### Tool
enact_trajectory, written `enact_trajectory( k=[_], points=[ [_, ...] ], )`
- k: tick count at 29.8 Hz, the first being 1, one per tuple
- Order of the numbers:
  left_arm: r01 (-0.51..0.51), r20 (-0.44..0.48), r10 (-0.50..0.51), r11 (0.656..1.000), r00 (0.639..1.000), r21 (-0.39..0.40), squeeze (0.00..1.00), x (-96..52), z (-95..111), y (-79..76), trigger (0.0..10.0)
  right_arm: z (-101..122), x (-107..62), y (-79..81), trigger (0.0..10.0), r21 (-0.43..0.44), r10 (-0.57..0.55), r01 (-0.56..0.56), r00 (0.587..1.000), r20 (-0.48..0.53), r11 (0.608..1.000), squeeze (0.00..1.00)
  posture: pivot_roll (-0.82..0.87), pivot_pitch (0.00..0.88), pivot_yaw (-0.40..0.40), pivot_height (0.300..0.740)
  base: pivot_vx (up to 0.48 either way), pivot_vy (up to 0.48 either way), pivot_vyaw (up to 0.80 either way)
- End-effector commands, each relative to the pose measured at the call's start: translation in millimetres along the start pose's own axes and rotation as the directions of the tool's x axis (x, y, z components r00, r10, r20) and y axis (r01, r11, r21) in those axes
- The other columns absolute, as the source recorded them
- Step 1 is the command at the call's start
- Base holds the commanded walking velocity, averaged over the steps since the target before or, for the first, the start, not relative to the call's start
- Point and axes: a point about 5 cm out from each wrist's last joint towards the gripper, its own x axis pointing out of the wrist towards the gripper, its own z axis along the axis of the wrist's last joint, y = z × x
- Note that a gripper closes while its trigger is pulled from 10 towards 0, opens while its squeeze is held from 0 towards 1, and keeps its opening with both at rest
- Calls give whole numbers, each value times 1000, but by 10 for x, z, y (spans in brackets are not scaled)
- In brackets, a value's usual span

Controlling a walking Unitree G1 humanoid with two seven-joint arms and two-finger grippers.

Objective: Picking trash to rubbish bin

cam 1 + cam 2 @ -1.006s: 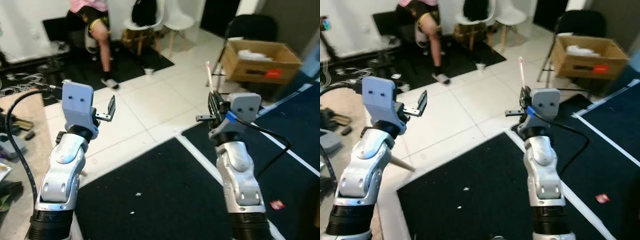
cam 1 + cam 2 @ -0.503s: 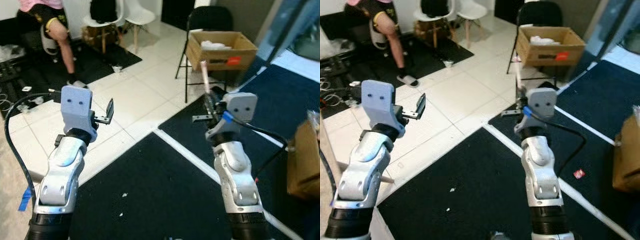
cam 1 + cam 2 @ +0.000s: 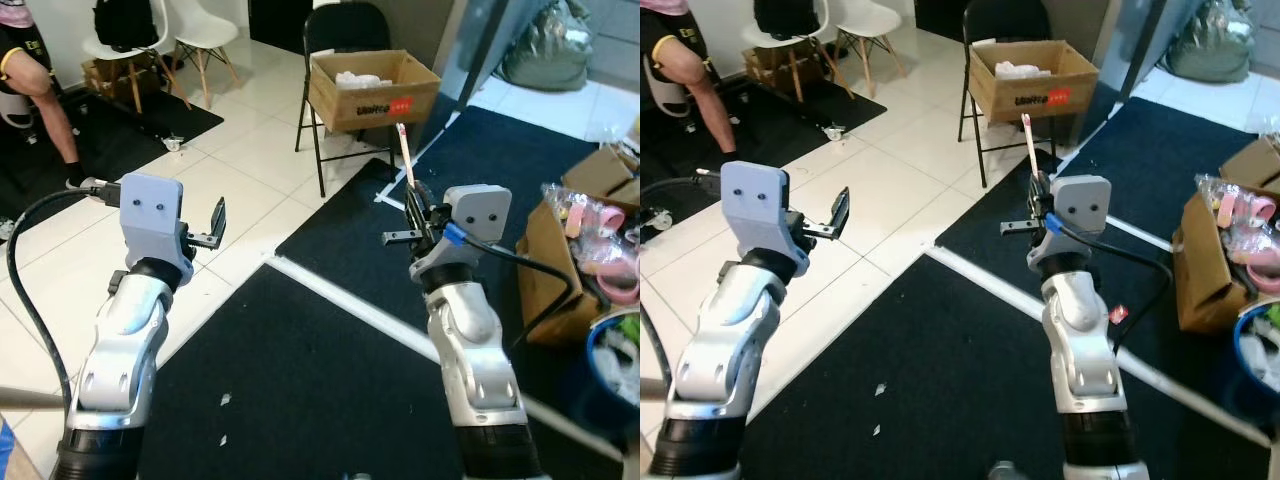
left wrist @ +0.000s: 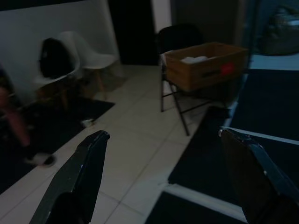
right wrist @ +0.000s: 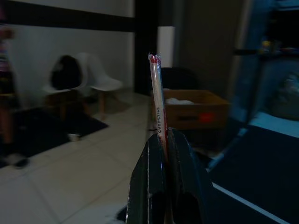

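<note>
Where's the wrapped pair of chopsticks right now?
The wrapped pair of chopsticks stands upright, pinched in the right gripper, held up on the robot's right over the dark mat, with the cardboard box on the black chair behind it.

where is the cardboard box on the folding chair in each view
Left eye view: cardboard box at top centre, beyond the right gripper.
Right eye view: top centre.
Left wrist view: upper right of middle, between the left gripper's fingers.
Right wrist view: right of middle, behind the wrapped pair of chopsticks.
Shared landmark: the white chair with a black bag.
</note>
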Motion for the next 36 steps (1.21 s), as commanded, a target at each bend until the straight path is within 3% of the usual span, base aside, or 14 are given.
enact_trajectory(
  k=[1,7,36],
  points=[
    [1,-6,-1,1000,1000,0,0,-16,-16,-9,10000,7,-13,-6,10000,9,1,-1,1000,0,1000,0,37,135,9,740,0,0,-519],
    [-40,-31,38,998,999,-58,0,-36,-52,5,10000,-14,7,6,10000,47,6,-5,1000,-21,999,0,36,130,1,740,0,0,-248],
    [-68,-83,59,993,995,-100,0,-135,-177,-43,10000,-117,-14,80,10000,29,80,-78,993,-89,997,0,27,131,-34,740,0,0,0]
  ],
)
